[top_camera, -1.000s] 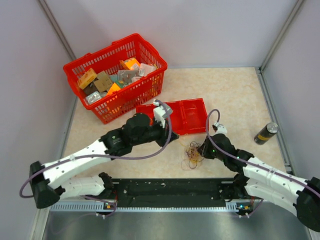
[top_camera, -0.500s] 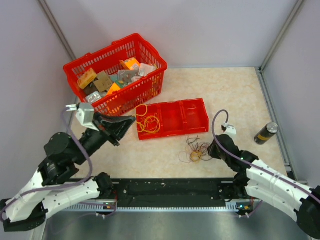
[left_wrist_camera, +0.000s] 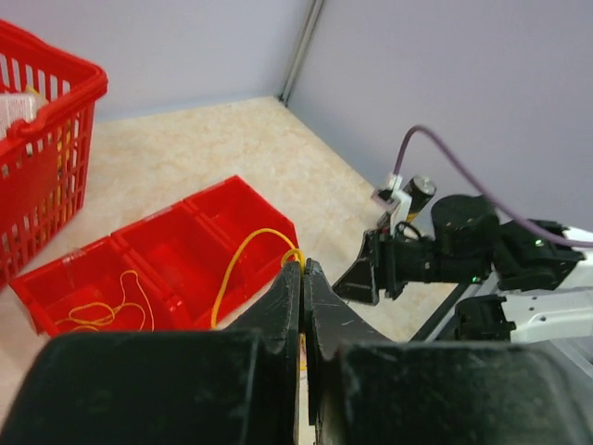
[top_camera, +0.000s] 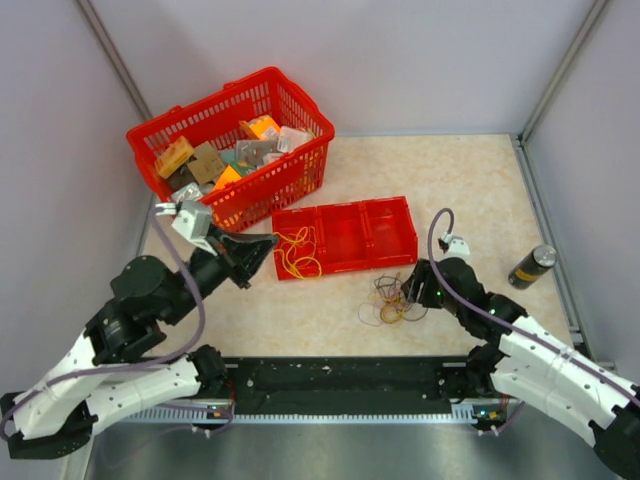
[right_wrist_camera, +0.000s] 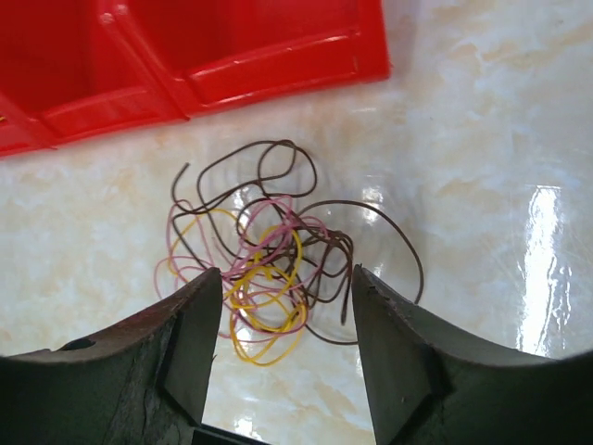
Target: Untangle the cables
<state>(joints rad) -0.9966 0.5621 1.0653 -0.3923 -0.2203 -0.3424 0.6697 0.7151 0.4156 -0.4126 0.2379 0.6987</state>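
A tangle of dark brown, pink and yellow cables [top_camera: 392, 300] lies on the table in front of the red tray [top_camera: 385, 230]. In the right wrist view the tangle [right_wrist_camera: 269, 255] sits just ahead of my open right gripper [right_wrist_camera: 283, 278], between its fingertips and apart from them. My left gripper [top_camera: 264, 248] is at the tray's left end, shut on a yellow cable [left_wrist_camera: 243, 264] that arcs from its tips [left_wrist_camera: 303, 267] down into the tray. More yellow loops [top_camera: 298, 252] lie in the tray's left compartment [left_wrist_camera: 102, 315]. My right gripper [top_camera: 410, 288] is low beside the tangle.
A red basket [top_camera: 270, 76] full of small packets stands at the back left, close to the left arm. A dark can [top_camera: 531, 266] stands at the right near the wall. The black rail runs along the table's near edge.
The left arm pulled back from over the tray to the left, leaving yellow loops in the left compartment, then edged toward the tray. The right gripper moved in toward the tangle.
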